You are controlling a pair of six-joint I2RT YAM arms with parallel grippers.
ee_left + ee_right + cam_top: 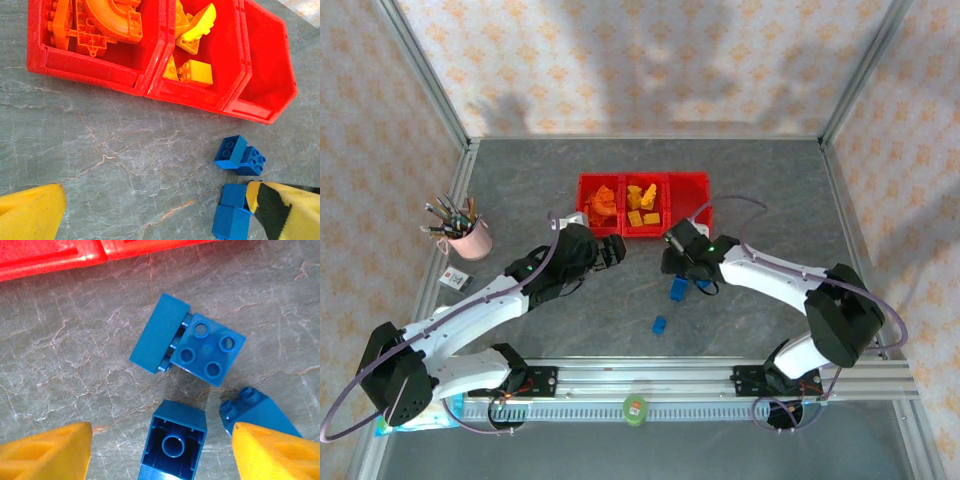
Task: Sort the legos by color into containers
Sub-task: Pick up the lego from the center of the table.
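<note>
Blue legos lie loose just short of the bin left free for them.
Overhead: red bins [645,177] hold orange bricks [601,205] and yellow bricks [642,203]; the empty bin [692,205] sits at 3 o'clock. Left wrist: left gripper [155,220] gapes wide, holding nothing; blue pair [240,156] at 3 o'clock. Right wrist: right gripper [160,455] spreads wide astride an upturned blue brick [174,437], not pinching it.

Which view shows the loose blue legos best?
Right wrist: the blue legos lie close up on the table, studs and one hollow underside clear. Left wrist shows them smaller, at lower right. Top external shows them as tiny blue specks.
</note>
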